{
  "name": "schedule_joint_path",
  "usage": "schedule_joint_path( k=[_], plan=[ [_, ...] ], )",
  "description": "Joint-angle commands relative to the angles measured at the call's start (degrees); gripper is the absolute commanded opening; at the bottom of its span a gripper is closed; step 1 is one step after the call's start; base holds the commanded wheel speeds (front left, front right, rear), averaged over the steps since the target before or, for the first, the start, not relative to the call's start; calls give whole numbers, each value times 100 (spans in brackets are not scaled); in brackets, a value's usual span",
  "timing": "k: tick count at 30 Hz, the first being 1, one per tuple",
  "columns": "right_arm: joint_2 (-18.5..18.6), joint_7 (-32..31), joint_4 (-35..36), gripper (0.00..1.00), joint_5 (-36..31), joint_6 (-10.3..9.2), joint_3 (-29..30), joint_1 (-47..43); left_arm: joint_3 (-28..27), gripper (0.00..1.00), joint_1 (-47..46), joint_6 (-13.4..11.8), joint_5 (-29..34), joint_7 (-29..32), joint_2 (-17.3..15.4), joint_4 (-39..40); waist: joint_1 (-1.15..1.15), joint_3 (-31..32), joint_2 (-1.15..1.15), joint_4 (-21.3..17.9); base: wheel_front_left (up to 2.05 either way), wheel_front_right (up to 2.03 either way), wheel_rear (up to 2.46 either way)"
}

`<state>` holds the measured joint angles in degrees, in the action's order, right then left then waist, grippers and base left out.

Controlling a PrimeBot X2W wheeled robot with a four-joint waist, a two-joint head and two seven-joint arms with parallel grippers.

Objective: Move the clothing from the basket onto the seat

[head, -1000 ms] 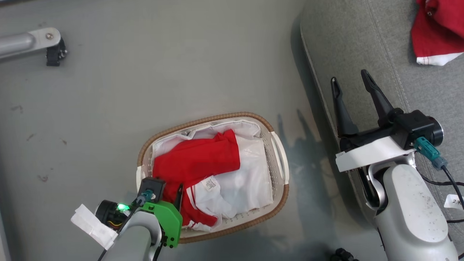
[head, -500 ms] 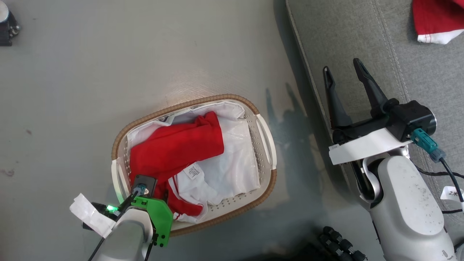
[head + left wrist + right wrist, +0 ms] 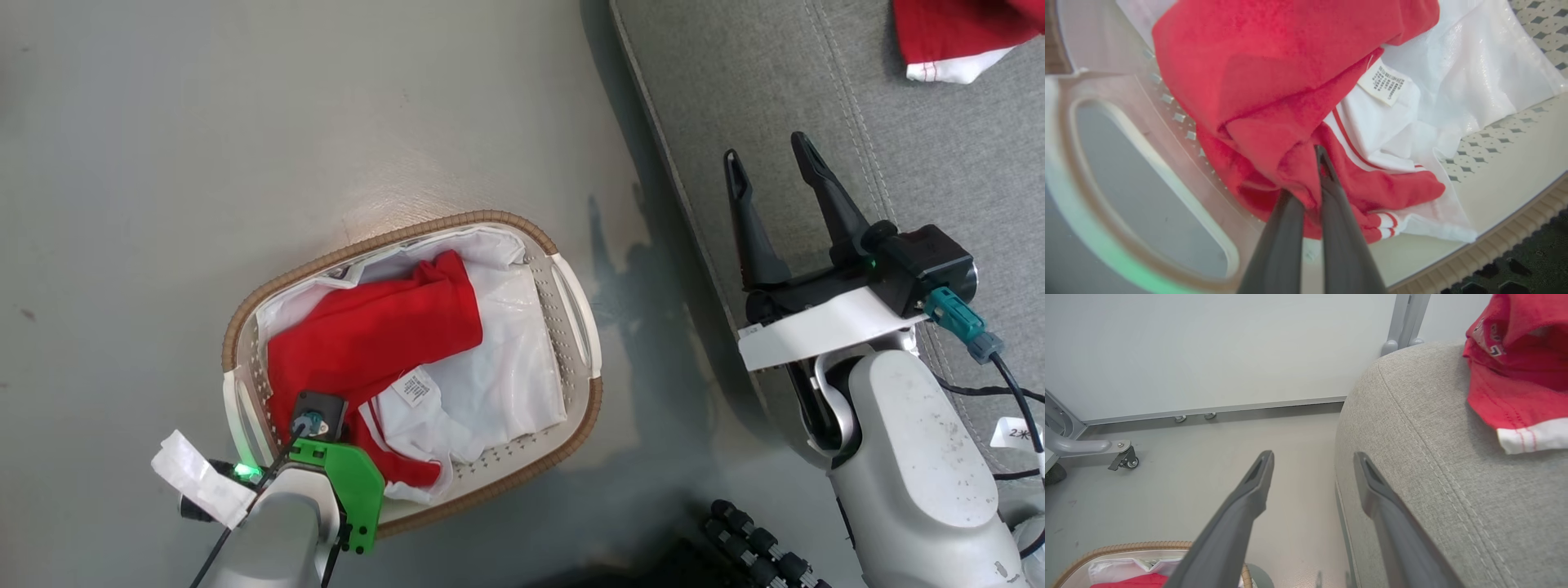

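Since a second ago the head camera has swung, shifting everything leftward in frame. Left end effector, clenched on a fold of red clothing, lower left, inside the basket on the floor. Right end effector, released, empty, over the seat edge, right; another red garment lies on the seat, upper right.

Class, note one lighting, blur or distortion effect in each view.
Head view: right claw throws a dark shadow on the floor, warm glare beyond the basket. Left wrist view: basket's near handle blurs and bows. Right wrist view: seat edge bulges.
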<state>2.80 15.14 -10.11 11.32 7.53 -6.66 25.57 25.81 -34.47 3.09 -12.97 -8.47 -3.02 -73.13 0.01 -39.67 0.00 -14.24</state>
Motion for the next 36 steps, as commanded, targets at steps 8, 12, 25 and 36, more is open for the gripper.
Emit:
schedule_joint_path(
  k=[8, 12, 25, 36],
  plan=[
    [19, 1, -104, 100, -35, -7, 57, -89, 152, 0, -73, 158, -16, -427, -17, 103, -1, 402, 0, 99, 0, 0, 0],
    [19, 1, -152, 100, -108, -8, 93, -189, 262, 0, 49, 240, -51, -555, -3, 250, -1, 708, 0, 173, 0, 0, 0],
    [19, 1, -367, 100, -476, -7, 312, -787, 828, 0, 393, 361, -309, -680, 5, 1706, -1, 2170, 0, 477, 0, 0, 0],
    [19, 1, -515, 100, -724, -8, 378, -1410, 1078, 0, 153, 393, -63, -683, -192, 2941, -1, 3363, 0, 611, 0, 0, 0]
  ],
)
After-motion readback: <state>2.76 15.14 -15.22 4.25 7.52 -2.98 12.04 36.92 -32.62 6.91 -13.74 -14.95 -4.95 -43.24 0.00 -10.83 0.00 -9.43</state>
